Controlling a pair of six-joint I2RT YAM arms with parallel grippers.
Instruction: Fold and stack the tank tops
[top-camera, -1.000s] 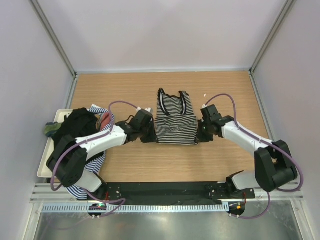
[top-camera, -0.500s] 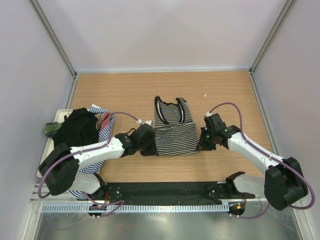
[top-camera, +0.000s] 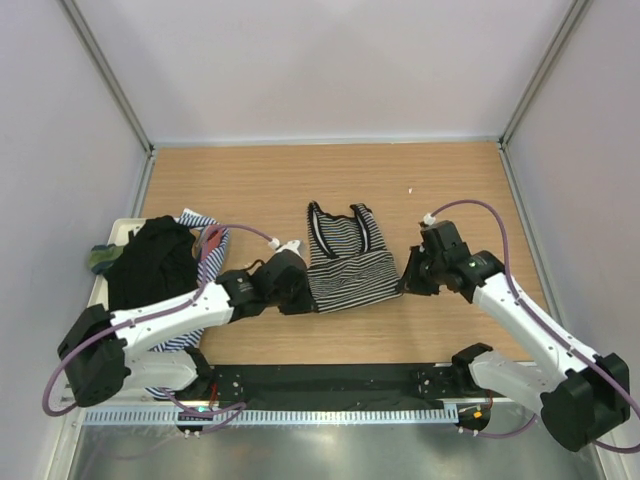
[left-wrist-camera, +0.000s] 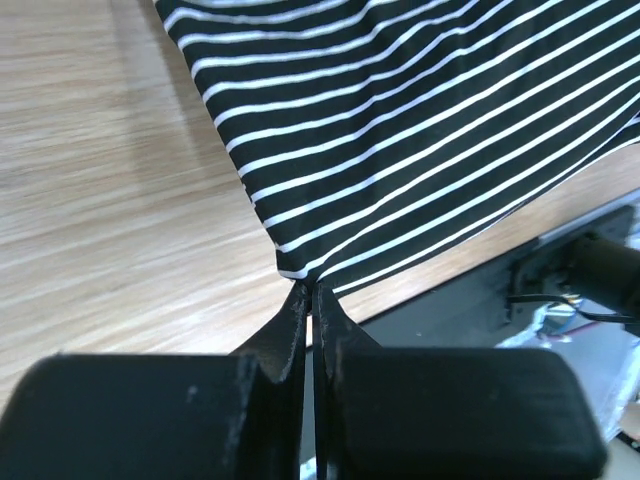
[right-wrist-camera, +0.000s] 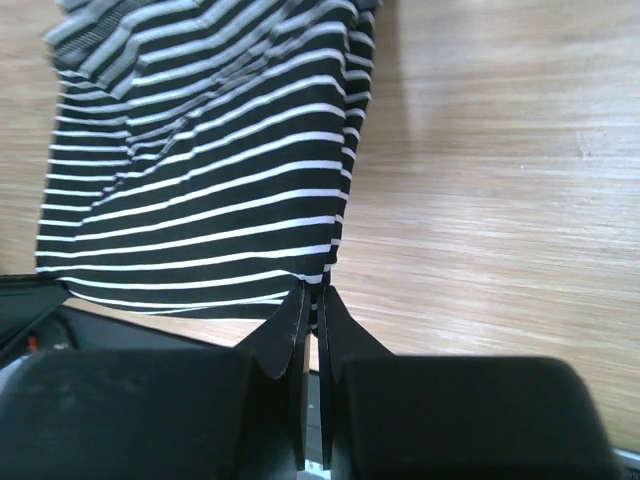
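The black-and-white striped tank top (top-camera: 345, 262) is held up over the middle of the table, straps toward the back. My left gripper (top-camera: 300, 295) is shut on its lower left corner (left-wrist-camera: 300, 268). My right gripper (top-camera: 404, 283) is shut on its lower right corner (right-wrist-camera: 335, 270). The cloth hangs stretched between the two grippers, hem lifted off the wood. A plain black tank top (top-camera: 150, 262) lies heaped on the white tray (top-camera: 98, 290) at the left, over a blue-and-white striped top (top-camera: 207, 255). A green one (top-camera: 100, 258) peeks out at the tray's far left.
The tray with the heap sits at the table's left edge, close to my left arm. White walls close the table on three sides. A black base strip (top-camera: 330, 385) runs along the near edge.
Both grippers have pulled the striped top's hem toward the near edge and lifted it. The visible cloth has grown shorter front to back. The heap on the tray has not moved.
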